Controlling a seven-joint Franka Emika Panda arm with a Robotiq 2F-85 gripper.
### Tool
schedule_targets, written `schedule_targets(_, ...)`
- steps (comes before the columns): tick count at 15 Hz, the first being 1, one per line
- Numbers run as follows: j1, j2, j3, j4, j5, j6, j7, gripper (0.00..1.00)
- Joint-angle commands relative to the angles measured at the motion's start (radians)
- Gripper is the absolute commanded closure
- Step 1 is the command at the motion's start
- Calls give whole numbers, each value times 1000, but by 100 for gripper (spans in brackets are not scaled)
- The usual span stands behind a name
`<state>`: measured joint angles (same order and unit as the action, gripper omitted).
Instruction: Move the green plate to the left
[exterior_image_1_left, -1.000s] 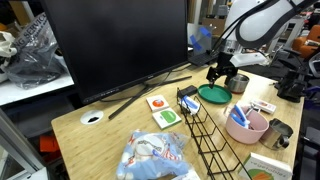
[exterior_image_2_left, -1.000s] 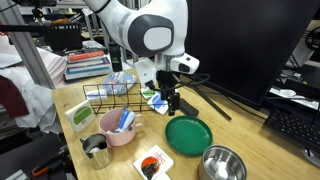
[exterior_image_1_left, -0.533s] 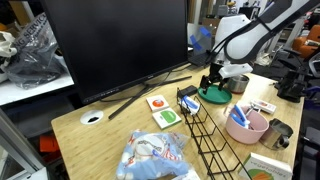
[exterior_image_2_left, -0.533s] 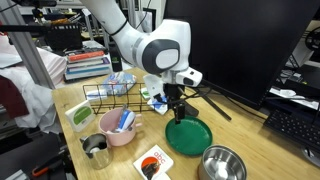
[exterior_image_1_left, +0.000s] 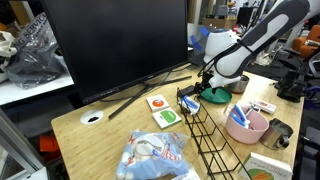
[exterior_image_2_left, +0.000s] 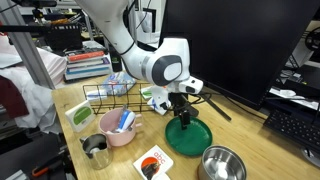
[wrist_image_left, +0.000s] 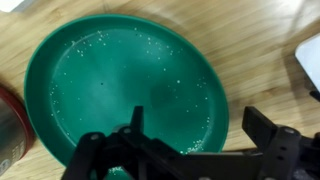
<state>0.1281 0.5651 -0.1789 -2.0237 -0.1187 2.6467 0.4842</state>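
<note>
The green plate (wrist_image_left: 120, 85) is round, shallow and dark green, and it lies flat on the wooden table. It shows in both exterior views (exterior_image_1_left: 215, 96) (exterior_image_2_left: 192, 137). My gripper (wrist_image_left: 200, 135) is open and low over the plate. One finger is over the plate's inside and the other is outside over the wood, so they straddle the near rim. In both exterior views the gripper (exterior_image_1_left: 205, 88) (exterior_image_2_left: 183, 119) points down at the plate's edge and partly hides it.
A pink bowl (exterior_image_1_left: 247, 125) (exterior_image_2_left: 120, 127), a black wire rack (exterior_image_1_left: 205, 130), a metal bowl (exterior_image_2_left: 222, 163), a metal cup (exterior_image_2_left: 96, 148) and picture cards (exterior_image_1_left: 160, 102) surround the plate. A large monitor (exterior_image_1_left: 110, 45) with spread feet stands behind it.
The arm has come down and moved over the plate. The gripper has gone from hovering beside the plate to sitting low over its rim. The plate has not moved.
</note>
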Motion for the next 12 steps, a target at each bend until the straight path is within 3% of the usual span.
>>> schedule_targets(1, 44, 28, -45, 29, -18, 14, 39, 26)
schedule_targets(10, 62, 33, -58, 35, -3, 11, 61, 91)
schedule_targets(12, 57, 27, -54, 28, 0, 15, 55, 100)
